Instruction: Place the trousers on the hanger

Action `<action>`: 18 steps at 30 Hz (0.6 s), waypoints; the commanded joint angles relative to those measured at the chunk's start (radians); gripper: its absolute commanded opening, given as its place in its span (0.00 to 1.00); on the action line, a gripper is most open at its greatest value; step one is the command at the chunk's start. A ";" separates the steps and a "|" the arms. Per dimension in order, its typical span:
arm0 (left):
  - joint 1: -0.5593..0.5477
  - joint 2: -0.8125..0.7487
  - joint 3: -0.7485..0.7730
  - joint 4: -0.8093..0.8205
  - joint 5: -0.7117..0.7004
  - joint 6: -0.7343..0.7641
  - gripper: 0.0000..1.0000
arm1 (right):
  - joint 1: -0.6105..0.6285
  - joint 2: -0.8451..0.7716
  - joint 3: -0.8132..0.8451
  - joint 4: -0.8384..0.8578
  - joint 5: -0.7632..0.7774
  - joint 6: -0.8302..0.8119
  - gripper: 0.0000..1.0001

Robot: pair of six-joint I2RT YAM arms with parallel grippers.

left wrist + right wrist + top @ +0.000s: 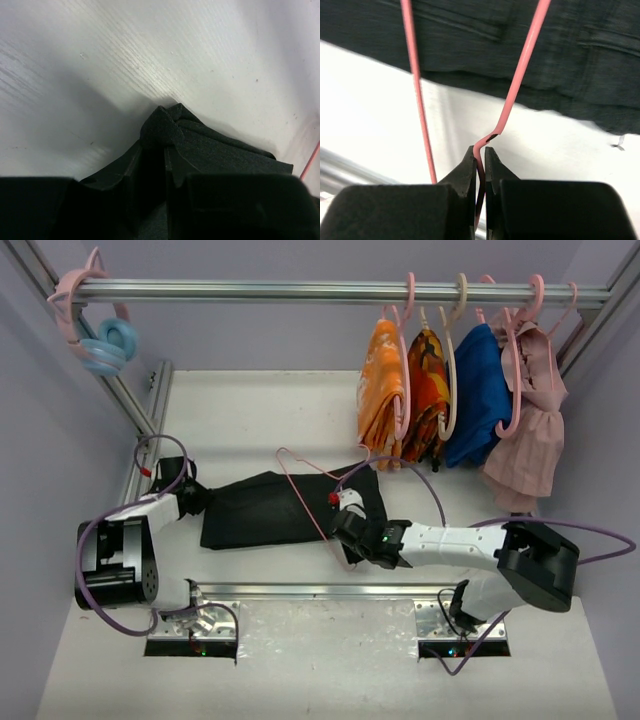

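Observation:
The black trousers (pixel 260 508) lie flat across the middle of the table. The thin pink hanger (pixel 300 490) lies slanting over their right half. My left gripper (pixel 198 502) is at the trousers' left end. In the left wrist view it (pixel 164 145) is shut on a bunched-up fold of the black trousers (pixel 215 150). My right gripper (pixel 342 523) sits at the trousers' near right edge. The right wrist view shows it (pixel 480 152) shut on a kinked part of the hanger (pixel 520 70), whose two wires run out over the trousers (pixel 520 40).
A metal rail (pixel 300 290) crosses the back. On its right part hang two orange patterned cloths (pixel 385 390), a blue garment (pixel 480 390) and a pale pink garment (pixel 530 440). Pink headphones with pale blue ear pads hang at its left end.

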 commanded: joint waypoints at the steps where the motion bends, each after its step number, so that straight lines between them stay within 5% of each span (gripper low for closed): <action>1: 0.004 -0.080 -0.024 -0.014 0.022 -0.005 0.20 | 0.124 0.050 0.157 -0.087 0.140 0.148 0.00; 6: 0.003 -0.190 -0.087 -0.021 0.078 -0.001 0.19 | 0.227 0.203 0.306 -0.156 0.277 0.348 0.00; 10: -0.001 -0.340 -0.103 -0.057 0.131 0.008 0.05 | 0.277 0.400 0.445 -0.291 0.337 0.470 0.00; 18: -0.077 -0.446 -0.020 -0.131 0.262 -0.007 0.00 | 0.297 0.467 0.478 -0.323 0.364 0.557 0.00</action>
